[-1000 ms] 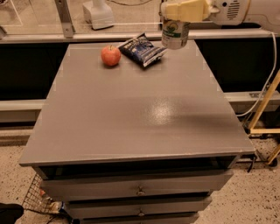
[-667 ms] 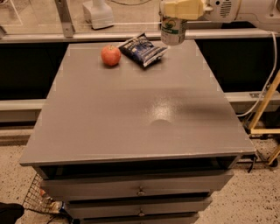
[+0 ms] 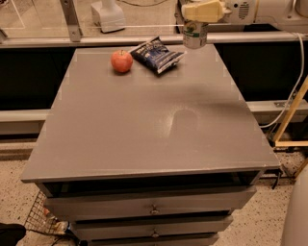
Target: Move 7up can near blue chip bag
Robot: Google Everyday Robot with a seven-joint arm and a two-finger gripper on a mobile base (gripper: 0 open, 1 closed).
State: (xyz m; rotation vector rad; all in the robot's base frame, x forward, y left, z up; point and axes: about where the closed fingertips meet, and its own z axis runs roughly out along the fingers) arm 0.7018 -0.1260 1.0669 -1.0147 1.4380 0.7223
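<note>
The 7up can (image 3: 195, 34) is silver-white with green at its lower part. It hangs upright in my gripper (image 3: 196, 18), above the back right part of the grey table (image 3: 154, 120). The gripper's cream-coloured fingers (image 3: 204, 10) are shut on the can's top. The blue chip bag (image 3: 157, 54) lies flat and crinkled on the table, just left of the can and below it. The can is off the table surface and apart from the bag.
A red apple (image 3: 121, 61) stands on the table left of the bag. A white object (image 3: 108, 14) sits on the floor behind the table. A wooden frame (image 3: 293, 115) and a white cable (image 3: 296, 72) are on the right. Drawers (image 3: 154, 209) are under the tabletop.
The gripper with the can has moved a little further back over the table, toward its rear edge. The bag and the apple have not moved.
</note>
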